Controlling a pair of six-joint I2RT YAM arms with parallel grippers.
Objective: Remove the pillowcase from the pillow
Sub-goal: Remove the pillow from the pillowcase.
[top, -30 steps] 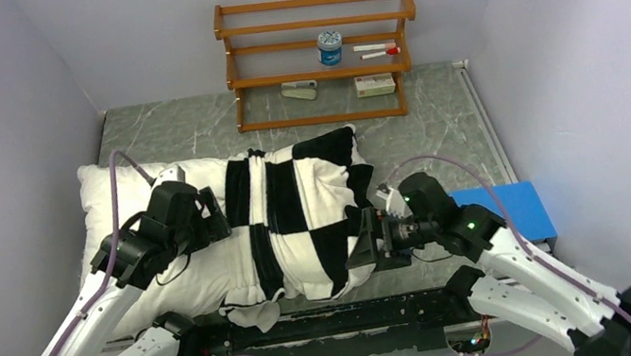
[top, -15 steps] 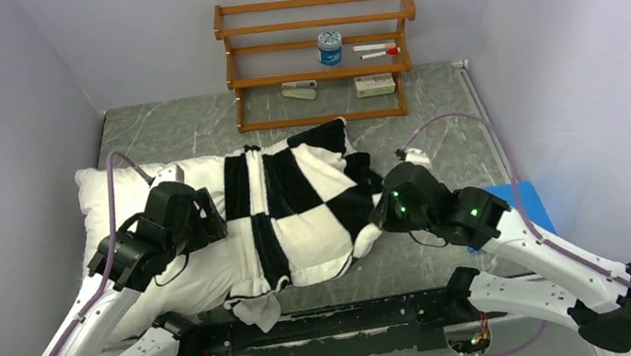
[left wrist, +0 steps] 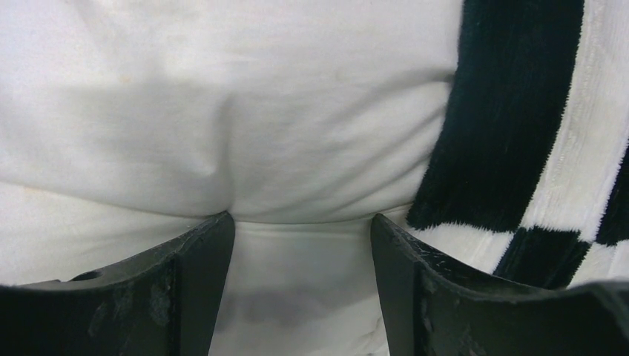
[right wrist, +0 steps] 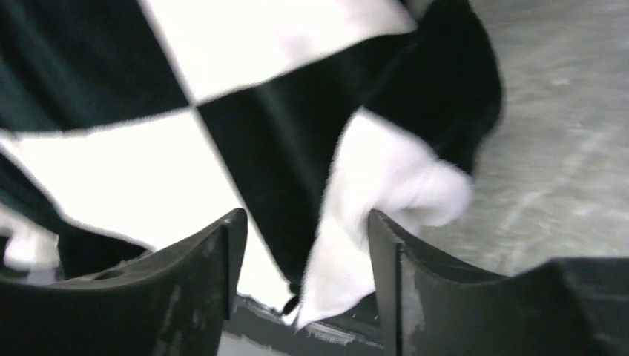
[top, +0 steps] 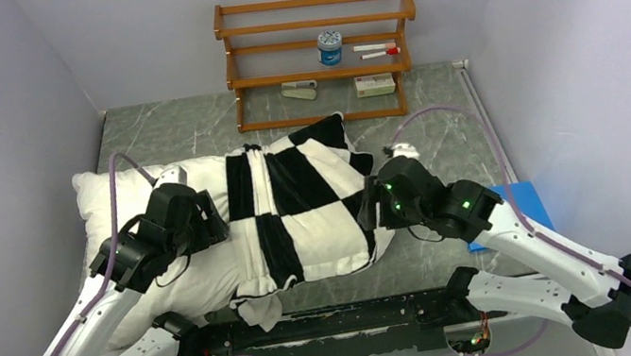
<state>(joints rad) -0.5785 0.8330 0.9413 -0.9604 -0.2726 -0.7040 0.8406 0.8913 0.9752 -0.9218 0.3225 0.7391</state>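
Note:
The black-and-white checkered pillowcase (top: 307, 208) covers the right part of the white pillow (top: 120, 204), which sticks out bare to the left. My left gripper (left wrist: 300, 222) presses down on the bare pillow (left wrist: 222, 111) just left of the pillowcase's striped edge (left wrist: 504, 126). It is open, with a bulge of white pillow between the fingers. My right gripper (right wrist: 304, 215) sits at the pillowcase's right end (top: 372, 210). It is open too, and a loose white-and-black corner of the pillowcase (right wrist: 386, 185) hangs between its fingers.
A wooden shelf (top: 318, 53) stands at the back with a blue-lidded jar (top: 329, 47), markers and small boxes. A blue flat pad (top: 522, 207) lies at the right, partly under the right arm. Grey marble table (top: 179, 128); black rail (top: 353, 317) along the near edge.
The right gripper swung from the pillowcase's near right corner up to its right edge. The pillowcase's right end shifted and flattened. The left jaws narrowed on the pillow.

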